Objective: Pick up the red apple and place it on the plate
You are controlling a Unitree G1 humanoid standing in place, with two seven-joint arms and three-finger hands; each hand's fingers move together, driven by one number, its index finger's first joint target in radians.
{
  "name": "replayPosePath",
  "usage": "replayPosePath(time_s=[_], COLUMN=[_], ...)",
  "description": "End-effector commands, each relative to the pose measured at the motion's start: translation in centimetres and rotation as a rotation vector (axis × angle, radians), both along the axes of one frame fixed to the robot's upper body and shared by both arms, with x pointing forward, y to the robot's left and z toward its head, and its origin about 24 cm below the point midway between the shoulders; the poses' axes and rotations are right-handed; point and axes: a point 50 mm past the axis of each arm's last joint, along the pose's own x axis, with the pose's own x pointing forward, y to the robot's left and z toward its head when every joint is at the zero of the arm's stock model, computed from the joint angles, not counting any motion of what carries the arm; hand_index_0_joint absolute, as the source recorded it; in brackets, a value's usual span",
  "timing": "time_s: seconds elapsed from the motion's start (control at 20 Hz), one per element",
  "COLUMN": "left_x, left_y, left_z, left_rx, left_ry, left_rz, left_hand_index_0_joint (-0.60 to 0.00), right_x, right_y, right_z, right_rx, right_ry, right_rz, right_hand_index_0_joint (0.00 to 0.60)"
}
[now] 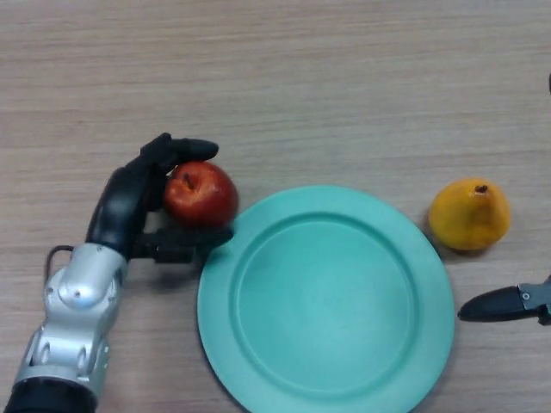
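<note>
Red apple (201, 194), round and glossy with its stem up, sits on the light wood-grain table (301, 77) just left of the round teal plate (258, 335), near its far-left rim, with the left hand (129, 206) curled round it from the left. A yellow pear (469, 214) stands right of the plate; only one dark finger of the right hand (499, 304) shows at the right edge, the hand open

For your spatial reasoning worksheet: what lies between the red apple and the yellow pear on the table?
In the head view, the teal plate fills most of the stretch between the red apple and the yellow pear; nothing lies on it.
</note>
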Motion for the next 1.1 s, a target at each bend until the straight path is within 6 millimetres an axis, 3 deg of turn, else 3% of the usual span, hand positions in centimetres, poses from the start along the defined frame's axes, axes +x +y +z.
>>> replayPosePath(time_s=[0.05, 0.2, 0.35, 0.55, 0.75, 1.1], left_x=[0.2, -1.1, -2.7, -4.8, -5.5, -5.6], left_y=[2.6, 2.3, 0.2, -3.6, -6.1, -7.3], left_z=[5.2, 7.7, 8.3, 6.4, 4.0, 3.0], left_rx=[-0.04, -0.099, -0.112, 0.045, 0.207, 0.266], left_ry=[-0.253, -0.331, -0.314, -0.29, -0.295, -0.274], left_rz=[0.086, 0.074, -0.004, -0.16, -0.249, -0.291], left_hand_index_0_joint=[-0.6, -0.6, -0.6, -0.6, -0.6, -0.6], right_x=[-1.5, -1.4, -1.4, -1.3, -1.3, -1.4], right_y=[0.2, 0.5, 0.5, 0.3, 0.0, -0.5], right_z=[2.6, 2.6, 2.7, 2.5, 2.4, 2.1], right_rx=[-0.038, -0.035, -0.038, -0.034, -0.017, -0.008], right_ry=[-0.205, -0.199, -0.199, -0.189, -0.191, -0.181], right_rz=[0.002, 0.012, 0.018, 0.016, 0.016, -0.01], right_hand_index_0_joint=[0.0, 0.0, 0.0, 0.0, 0.0, 0.0])
